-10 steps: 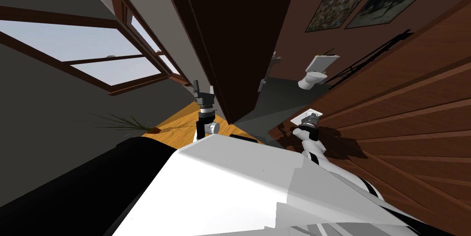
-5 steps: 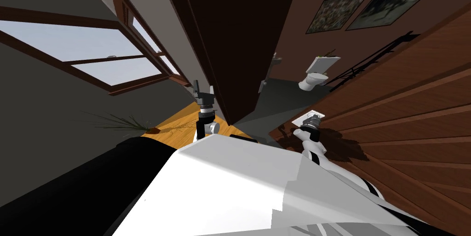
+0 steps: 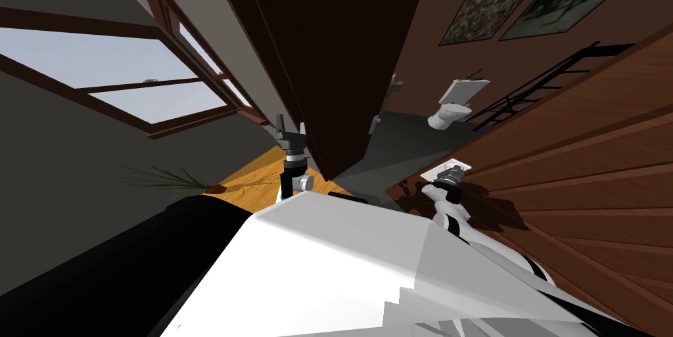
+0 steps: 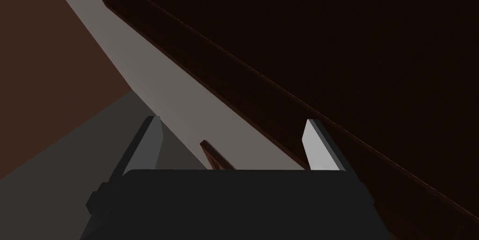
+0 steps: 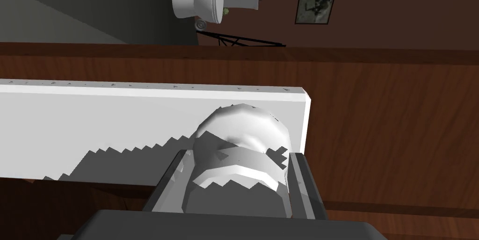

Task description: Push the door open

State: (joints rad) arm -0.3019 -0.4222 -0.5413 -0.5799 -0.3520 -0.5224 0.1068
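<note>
Right wrist view: our right gripper (image 5: 238, 157) is clamped on the round, pale grey door knob (image 5: 241, 132), fingers (image 5: 301, 181) pressing its sides. The knob sits on a white plate (image 5: 93, 125) on the brown, wood-grained, panelled door (image 5: 388, 120), sweeping from two to five o'clock in the head view. Our left gripper (image 3: 290, 125), blades spread and empty, hovers by a dark brown panel (image 3: 328, 57) at twelve o'clock.

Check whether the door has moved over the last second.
Yes, slightly. In the head view the door has swung rightward, away from the toilet, uncovering more of the black rack; the right hand stays shut on its knob.
</note>
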